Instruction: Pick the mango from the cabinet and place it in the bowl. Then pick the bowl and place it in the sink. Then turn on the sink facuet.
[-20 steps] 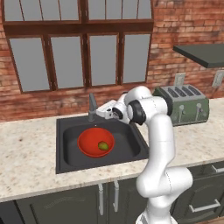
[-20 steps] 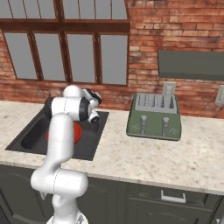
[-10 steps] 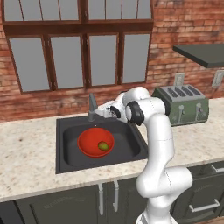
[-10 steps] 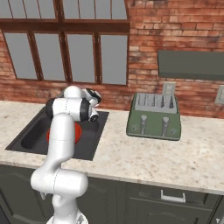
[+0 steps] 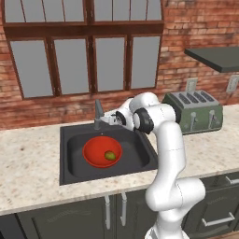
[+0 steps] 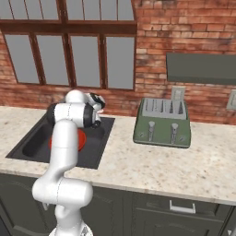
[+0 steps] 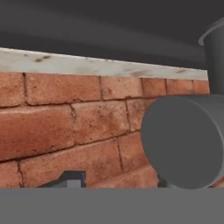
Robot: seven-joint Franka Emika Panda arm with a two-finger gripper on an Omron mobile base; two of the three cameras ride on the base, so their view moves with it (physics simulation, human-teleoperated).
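While the arm is stretched out over the back of the sink (image 5: 70, 161), the gripper (image 5: 108, 119) is parked right up against the sink faucet (image 5: 98, 113), at the level of the tap's upper part. How wide the jaws are can't really be told: they're too small in the left base view, and in the hand view only one dark finger tip (image 7: 70, 179) is peeking up at the bottom next to a big grey cylinder end (image 7: 181, 142) of the tap, seen very close against the brick wall (image 7: 65, 118). Whether the tap is actually being squeezed or just touched can't be made out either. The red bowl (image 5: 95, 156) is sitting inside the black basin, a bit left of centre, and the mango (image 5: 109, 155) is lying in the bowl toward its right side. The basin is set into the speckled counter (image 5: 28, 186), with a green toaster (image 5: 193, 112) placed well off to the right, and the dark cabinet shelf (image 5: 214, 57) is mounted up on the wall above that.
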